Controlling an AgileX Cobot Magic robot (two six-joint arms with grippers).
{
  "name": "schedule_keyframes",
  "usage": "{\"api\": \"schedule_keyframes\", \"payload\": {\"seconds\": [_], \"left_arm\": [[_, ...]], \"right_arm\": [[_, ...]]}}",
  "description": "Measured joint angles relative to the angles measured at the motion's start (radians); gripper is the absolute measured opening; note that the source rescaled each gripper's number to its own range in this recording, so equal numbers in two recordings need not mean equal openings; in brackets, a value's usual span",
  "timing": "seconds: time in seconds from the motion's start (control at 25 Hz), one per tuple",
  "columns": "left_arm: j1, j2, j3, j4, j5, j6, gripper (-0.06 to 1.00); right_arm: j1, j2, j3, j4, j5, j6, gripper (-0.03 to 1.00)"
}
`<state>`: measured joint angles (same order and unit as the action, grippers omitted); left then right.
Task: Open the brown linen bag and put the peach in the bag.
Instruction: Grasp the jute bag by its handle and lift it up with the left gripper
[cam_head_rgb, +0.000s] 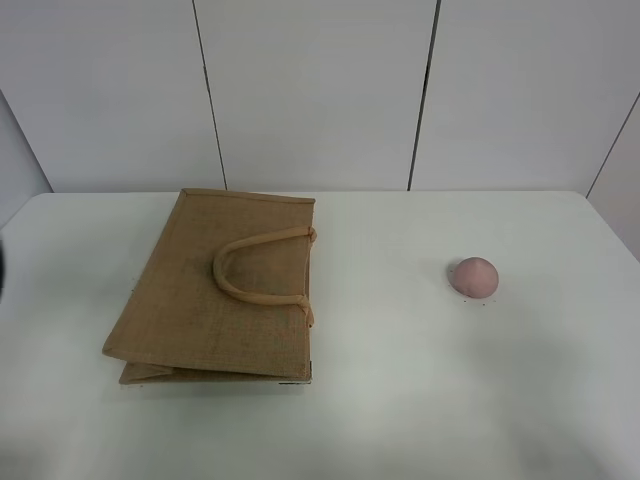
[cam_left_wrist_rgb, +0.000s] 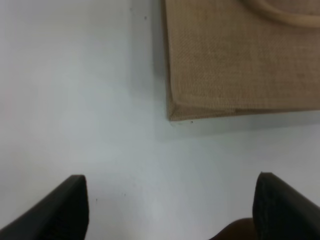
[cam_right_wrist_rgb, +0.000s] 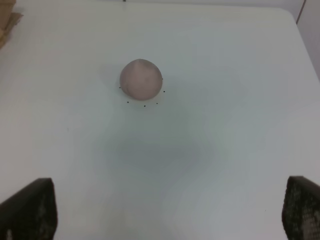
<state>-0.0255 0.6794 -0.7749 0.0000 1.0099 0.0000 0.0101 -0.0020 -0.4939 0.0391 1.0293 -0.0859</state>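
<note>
The brown linen bag (cam_head_rgb: 190, 300) and the peach (cam_head_rgb: 474, 276), well apart on the white counter (cam_head_rgb: 400, 390).
The bag lies flat and closed on the left, coarse tan weave, gussets folded in, a lighter loop handle (cam_head_rgb: 219, 268) lying on its upper face, handle edge toward the peach. The peach, dusty pink and rounded, sits alone on the right.

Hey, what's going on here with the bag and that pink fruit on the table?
Nothing is being handled yet. The brown linen bag lies flat and folded shut on the white table, and the peach sits apart from it, off to its right in the high view. The left gripper is open over bare table near a corner of the bag. The right gripper is open with the peach ahead of it. Neither touches anything.
</note>
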Motion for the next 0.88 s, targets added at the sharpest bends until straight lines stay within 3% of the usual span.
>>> {"api": "schedule_keyframes", "payload": {"seconds": [0.48, 0.72, 0.88], "left_arm": [[0.000, 0.814, -0.468, 0.000, -0.095, 0.000, 1.00], [-0.006, 1.078, -0.683, -0.037, -0.065, -0.043, 0.99], [-0.055, 1.186, -0.753, -0.053, -0.048, -0.092, 1.00]], "right_arm": [[0.000, 0.000, 0.000, 0.000, 0.000, 0.000, 1.00], [0.000, 0.000, 0.000, 0.000, 0.000, 0.000, 1.00], [0.000, 0.000, 0.000, 0.000, 0.000, 0.000, 1.00]]}}
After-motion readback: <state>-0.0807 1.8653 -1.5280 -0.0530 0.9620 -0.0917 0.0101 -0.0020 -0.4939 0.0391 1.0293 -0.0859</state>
